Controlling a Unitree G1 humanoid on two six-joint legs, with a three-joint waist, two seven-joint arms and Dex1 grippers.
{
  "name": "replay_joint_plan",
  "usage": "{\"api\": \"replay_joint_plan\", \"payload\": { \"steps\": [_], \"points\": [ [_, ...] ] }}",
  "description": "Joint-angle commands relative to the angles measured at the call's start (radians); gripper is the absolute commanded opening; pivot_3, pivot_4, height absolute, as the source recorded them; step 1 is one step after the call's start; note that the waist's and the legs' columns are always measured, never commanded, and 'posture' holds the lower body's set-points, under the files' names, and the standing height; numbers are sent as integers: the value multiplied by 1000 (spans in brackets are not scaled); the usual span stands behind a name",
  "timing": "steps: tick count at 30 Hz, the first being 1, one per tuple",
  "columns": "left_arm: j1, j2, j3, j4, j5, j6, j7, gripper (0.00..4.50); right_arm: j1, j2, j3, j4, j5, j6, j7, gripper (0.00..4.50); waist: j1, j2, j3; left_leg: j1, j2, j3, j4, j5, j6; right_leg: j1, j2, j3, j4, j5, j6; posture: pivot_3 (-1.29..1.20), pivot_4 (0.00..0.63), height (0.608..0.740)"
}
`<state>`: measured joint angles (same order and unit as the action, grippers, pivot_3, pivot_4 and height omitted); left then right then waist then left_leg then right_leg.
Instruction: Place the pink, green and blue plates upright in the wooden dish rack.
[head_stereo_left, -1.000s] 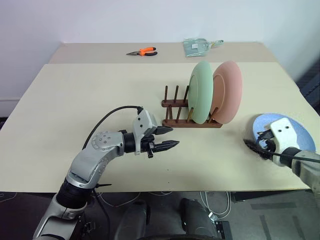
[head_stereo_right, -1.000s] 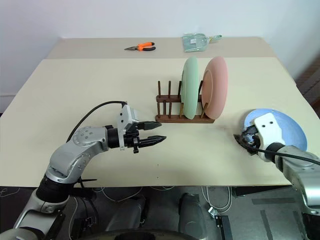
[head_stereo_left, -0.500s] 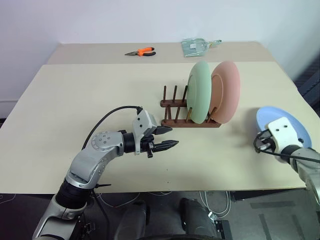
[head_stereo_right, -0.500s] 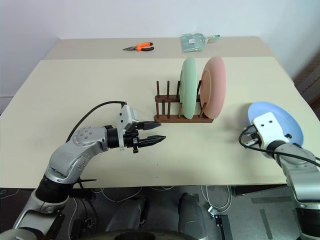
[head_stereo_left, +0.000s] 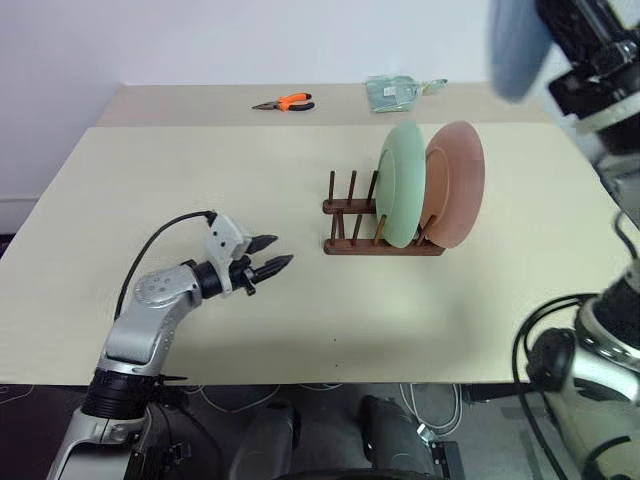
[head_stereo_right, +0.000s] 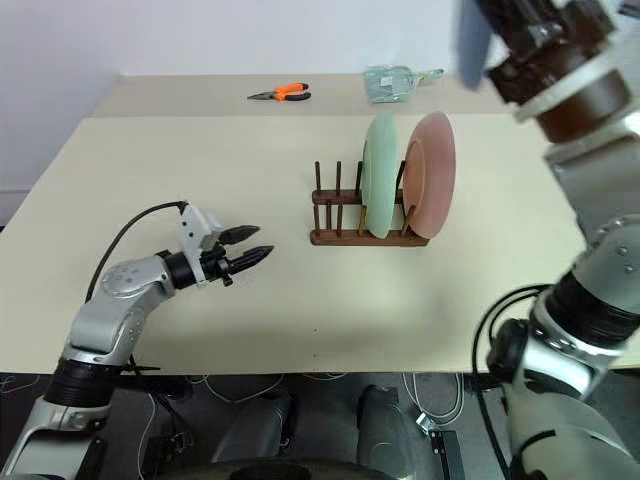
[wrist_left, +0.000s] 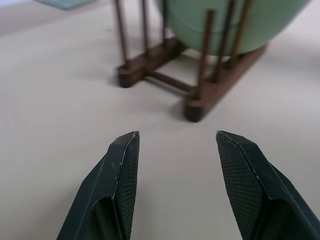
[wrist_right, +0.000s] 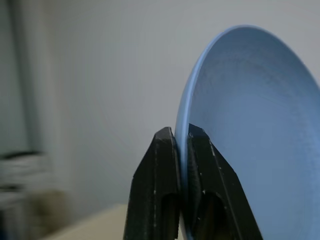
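Blue plate (wrist_right: 250, 140), flat on the table's right edge a second ago, is now lifted high at the upper right, pinched by its rim in the right gripper (wrist_right: 181, 137), whose fingers are closed tight on it. The left gripper (head_stereo_left: 268, 254) has drawn back leftward, away from the rack (head_stereo_left: 380, 238); its fingers stand partly apart and hold nothing. Green plate (head_stereo_left: 402, 184) and pink plate (head_stereo_left: 455, 183) stay upright in the rack's right end.

The left wrist view shows the rack's bare pegs and the green plate's lower edge close up; the right wrist view shows the rim between the fingers. The beige table (head_stereo_left: 200, 190) carries orange pliers (head_stereo_left: 285, 102) and a clear dustpan (head_stereo_left: 395, 91) at its far side, before a white wall.
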<state>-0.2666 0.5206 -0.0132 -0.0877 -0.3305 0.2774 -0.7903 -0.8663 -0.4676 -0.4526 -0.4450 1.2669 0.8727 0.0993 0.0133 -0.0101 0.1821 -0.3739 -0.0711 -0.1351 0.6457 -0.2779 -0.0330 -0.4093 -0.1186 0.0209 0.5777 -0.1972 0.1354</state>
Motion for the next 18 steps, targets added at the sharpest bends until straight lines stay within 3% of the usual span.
{"api": "replay_joint_plan", "payload": {
  "steps": [1, 3, 7, 18],
  "points": [
    [3, 14, 36, 13, 7, -63, -15, 2492, -49, 128, 94, 29, 199, -25, -226, 31, -4, 0, 0, 0, 0, 0, 0, 0, 0, -1, 0, 1, 0, 0, 0, 0, 150, 740],
    [9, 19, 48, 17, 6, -74, -15, 2492, -23, 211, 159, 56, 236, -32, -359, 31, -10, 0, 0, 0, 0, 0, -1, 0, 0, -2, 0, 1, 1, 0, 0, 0, 150, 740],
    [21, 24, 61, 4, -6, -62, -13, 2492, 65, 272, 241, 48, 238, -38, -462, 31, -8, 0, 0, 0, 0, -1, -2, 0, 0, -4, 1, 1, 3, 1, 2, 0, 150, 740],
    [42, 10, 44, -29, -2, -41, 0, 2492, 145, 286, 296, 76, 210, -77, -533, 31, -28, 0, 0, 0, 0, 2, -3, 0, 0, -4, 2, 0, 3, 2, 3, 0, 150, 740]
  ]
}}
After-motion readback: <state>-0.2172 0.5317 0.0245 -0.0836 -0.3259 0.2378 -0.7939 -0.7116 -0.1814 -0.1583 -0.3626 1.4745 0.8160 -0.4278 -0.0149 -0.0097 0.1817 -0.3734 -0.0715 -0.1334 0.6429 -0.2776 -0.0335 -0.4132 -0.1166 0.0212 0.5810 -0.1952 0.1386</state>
